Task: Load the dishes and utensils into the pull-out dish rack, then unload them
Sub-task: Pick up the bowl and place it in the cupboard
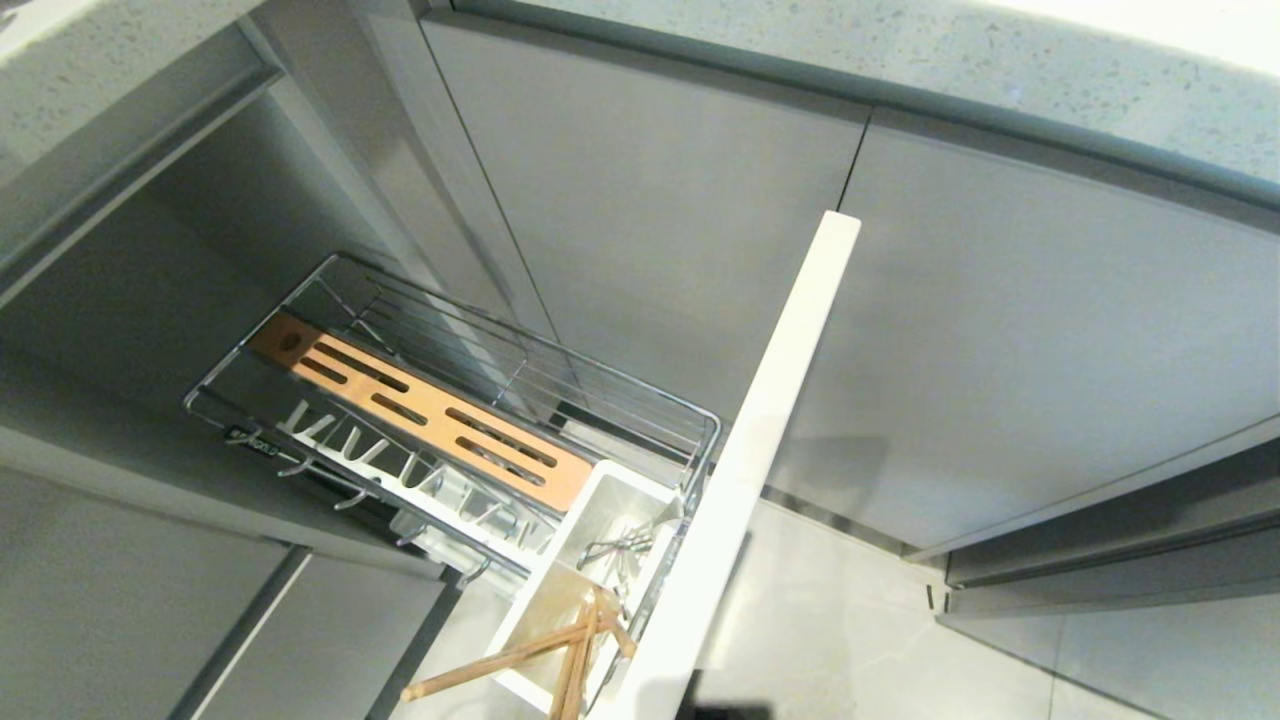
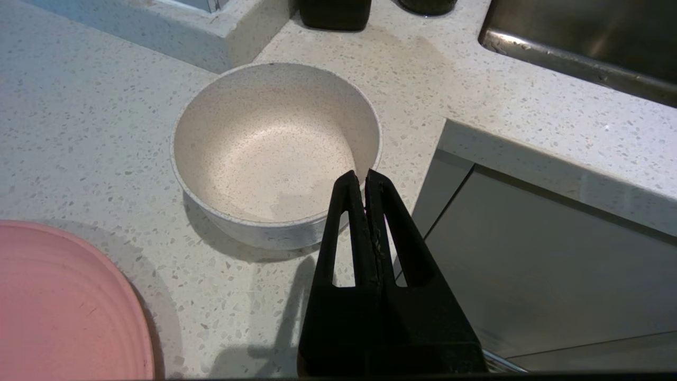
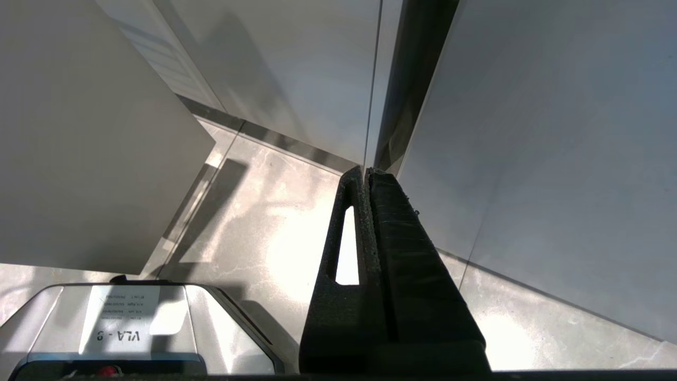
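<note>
My left gripper (image 2: 365, 177) is clenched on nothing, hovering over the near rim of the small white speckled bowl (image 2: 275, 151) on the pale speckled stone countertop (image 2: 79, 132). The flat pale-pink plate (image 2: 58, 307) lies near the bowl. The pulled-out chrome wire dish rack (image 1: 450, 420) holds light-brown wooden chopsticks (image 1: 560, 650) and a slim silver spoon (image 1: 620, 548) in its white rectangular tub (image 1: 600, 500). My right gripper (image 3: 366, 174) hangs clenched above the floor.

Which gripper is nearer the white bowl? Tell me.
Left. The left gripper hangs shut just over the white bowl's rim; the right gripper points at floor and cabinets.
</note>
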Motion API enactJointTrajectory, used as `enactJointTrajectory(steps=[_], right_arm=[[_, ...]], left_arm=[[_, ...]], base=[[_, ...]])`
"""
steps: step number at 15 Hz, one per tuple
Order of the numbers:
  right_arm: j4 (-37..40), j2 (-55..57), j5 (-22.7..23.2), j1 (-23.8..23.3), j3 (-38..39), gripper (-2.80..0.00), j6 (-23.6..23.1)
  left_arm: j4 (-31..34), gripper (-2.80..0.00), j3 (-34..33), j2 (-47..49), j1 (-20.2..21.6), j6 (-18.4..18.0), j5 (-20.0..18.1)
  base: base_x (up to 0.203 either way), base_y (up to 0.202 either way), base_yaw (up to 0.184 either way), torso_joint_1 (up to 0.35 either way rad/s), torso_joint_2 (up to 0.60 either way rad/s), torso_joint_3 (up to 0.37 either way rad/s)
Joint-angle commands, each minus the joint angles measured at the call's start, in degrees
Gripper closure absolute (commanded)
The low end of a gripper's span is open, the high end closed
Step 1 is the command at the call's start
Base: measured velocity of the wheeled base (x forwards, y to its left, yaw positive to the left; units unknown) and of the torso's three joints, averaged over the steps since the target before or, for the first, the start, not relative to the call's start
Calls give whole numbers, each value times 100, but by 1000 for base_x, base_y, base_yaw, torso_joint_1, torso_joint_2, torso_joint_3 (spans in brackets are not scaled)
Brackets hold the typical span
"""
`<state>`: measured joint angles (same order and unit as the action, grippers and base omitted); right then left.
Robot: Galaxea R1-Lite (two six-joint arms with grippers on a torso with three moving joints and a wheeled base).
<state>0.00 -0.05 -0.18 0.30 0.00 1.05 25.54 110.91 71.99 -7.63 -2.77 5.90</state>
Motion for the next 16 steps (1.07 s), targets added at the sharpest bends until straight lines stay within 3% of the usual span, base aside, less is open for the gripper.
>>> enactJointTrajectory(steps=[1,3,4,5,16], right_arm=[[0,5,1,5,9,0,1],[0,5,1,4,9,0,0],[0,5,1,5,9,0,1],[0,5,1,5,9,0,1],[0,5,1,5,9,0,1]], left_arm=[[28,0,1,50,7,5,27],[4,0,1,64,7,-31,77],[4,-154,1,96,7,-76,78],[19,-280,1,153,7,-187,89],[-166,-280,1,320,-2,-437,73]], base=[[0,0,0,0,0,0],[0,0,0,0,0,0],[0,0,0,0,0,0],[0,0,0,0,0,0],[0,0,0,0,0,0]])
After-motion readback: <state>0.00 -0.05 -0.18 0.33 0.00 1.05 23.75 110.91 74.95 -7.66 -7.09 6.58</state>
